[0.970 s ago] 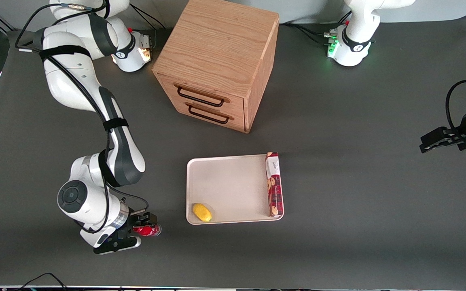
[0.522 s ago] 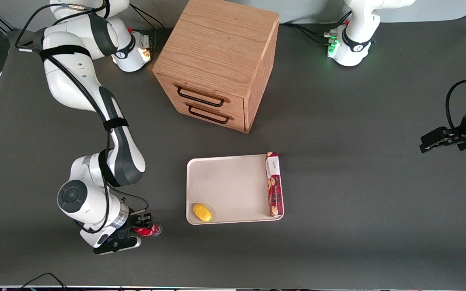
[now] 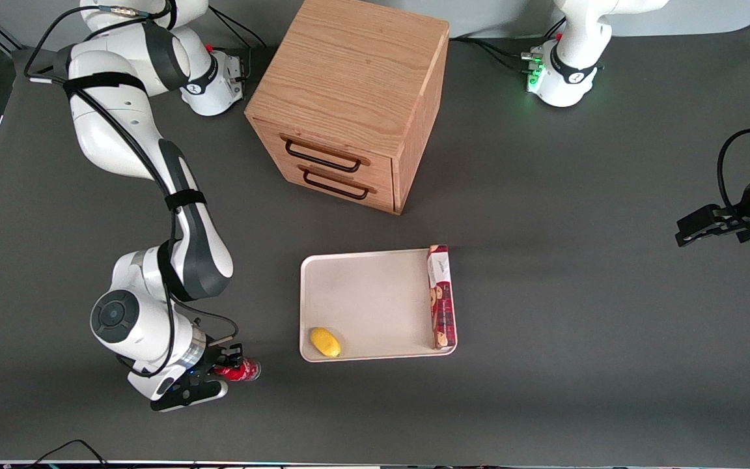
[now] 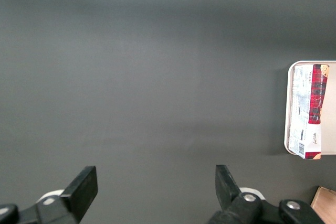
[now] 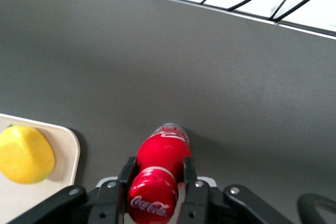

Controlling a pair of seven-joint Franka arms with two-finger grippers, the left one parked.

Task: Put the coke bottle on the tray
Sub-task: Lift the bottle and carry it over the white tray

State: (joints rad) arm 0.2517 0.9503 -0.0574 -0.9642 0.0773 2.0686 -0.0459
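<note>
The coke bottle [image 3: 241, 371] stands upright on the dark table, beside the tray's lemon corner, toward the working arm's end. It is small, with a red cap, a red label and a clear base. My right gripper [image 3: 228, 370] is well above the table and shut on it. In the right wrist view the two black fingers [image 5: 127, 170] press both sides of the bottle [image 5: 164, 153] just past its cap, and the gripper [image 5: 157, 174] holds it. The off-white tray [image 3: 375, 293] lies flat; its corner shows in the wrist view [image 5: 69, 148].
A yellow lemon [image 3: 325, 342] sits in the tray's corner nearest the bottle, also in the wrist view [image 5: 25, 154]. A long red cookie box [image 3: 441, 296] lies along the tray's edge toward the parked arm. A wooden drawer cabinet [image 3: 349, 98] stands farther from the camera.
The fingers have drawn in onto the bottle. The arm and the bottle have hardly shifted. The orange light at the working arm's base has gone out.
</note>
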